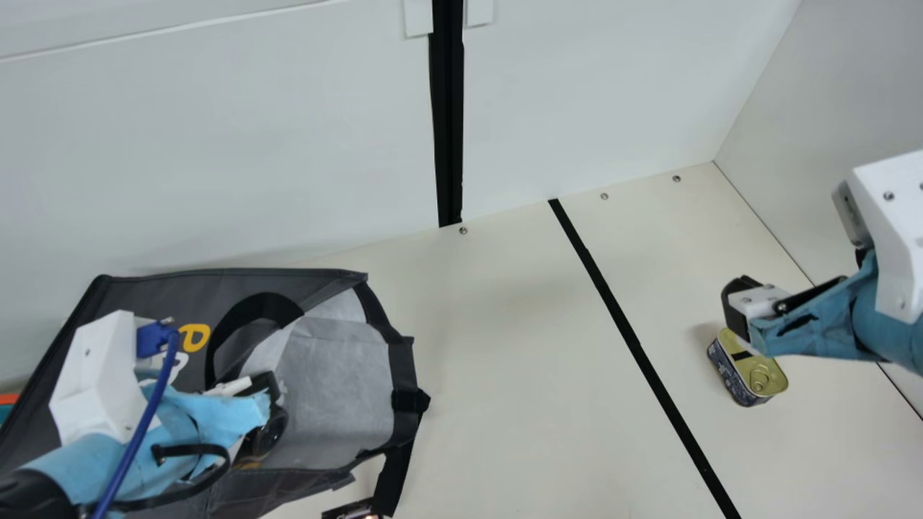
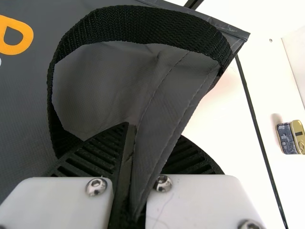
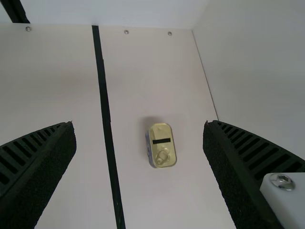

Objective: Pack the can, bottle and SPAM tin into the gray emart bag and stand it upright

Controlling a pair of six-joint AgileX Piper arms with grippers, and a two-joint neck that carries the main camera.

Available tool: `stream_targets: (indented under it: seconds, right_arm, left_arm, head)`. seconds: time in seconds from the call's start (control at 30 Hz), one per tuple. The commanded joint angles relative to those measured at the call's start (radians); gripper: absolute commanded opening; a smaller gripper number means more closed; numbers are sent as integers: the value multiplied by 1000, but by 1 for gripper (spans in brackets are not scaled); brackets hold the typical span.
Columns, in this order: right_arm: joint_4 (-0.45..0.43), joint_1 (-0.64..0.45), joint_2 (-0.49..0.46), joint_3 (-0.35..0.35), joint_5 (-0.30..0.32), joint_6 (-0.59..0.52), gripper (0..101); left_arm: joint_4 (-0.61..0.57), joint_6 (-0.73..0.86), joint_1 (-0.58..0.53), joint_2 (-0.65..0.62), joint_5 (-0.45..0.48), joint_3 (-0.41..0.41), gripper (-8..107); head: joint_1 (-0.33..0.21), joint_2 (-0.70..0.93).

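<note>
- The gray emart bag [image 1: 238, 282] lies on its side at the lower left of the main view, its mouth turned toward the middle of the frame and its pale gray lining [image 1: 339, 375] showing.
- The left gripper [image 1: 268, 395] sits over the bag, at the lower left of the main view.
- In the left wrist view, the left gripper [image 2: 147, 138] has its ribbed fingers [image 2: 97, 157] together on a stitched edge of the bag's fabric (a narrow fold runs down between them, near the bottom centre).
- A black handle [image 2: 128, 16] arches across the upper part of that view.
- The SPAM tin [image 1: 768, 371] stands on the cream table [image 1: 497, 360] at the lower right of the main view, gold lid up (pull ring and all).
- The right gripper [image 1: 737, 306] hangs above the tin, toward the right of the main view.
- In the right wrist view its jaws stand wide apart, one at each lower side, with the tin just below centre (touching neither).
- A black line [image 1: 624, 324] runs slantwise between bag and tin.
</note>
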Motion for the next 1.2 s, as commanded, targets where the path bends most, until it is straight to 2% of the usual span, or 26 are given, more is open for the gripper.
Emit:
stream_targets:
  seconds: [0.0,0.17,0.47,1.17]
  right_arm:
    - [-59,20,-17,34,-3,74,95]
    - [-109,38,-59,96,-3,145,95]
    - [-93,-12,-118,168,-3,166,95]
    - [-37,-91,-190,239,-3,156,95]
  left_arm:
    - [0,0,0,0,0,0,-8]
    - [0,0,0,0,0,0,-8]
    - [0,0,0,0,0,0,-8]
    - [0,0,0,0,0,0,-8]
  head:
    - [-23,-2]
    - [-23,-2]
    - [-23,-2]
    - [-23,-2]
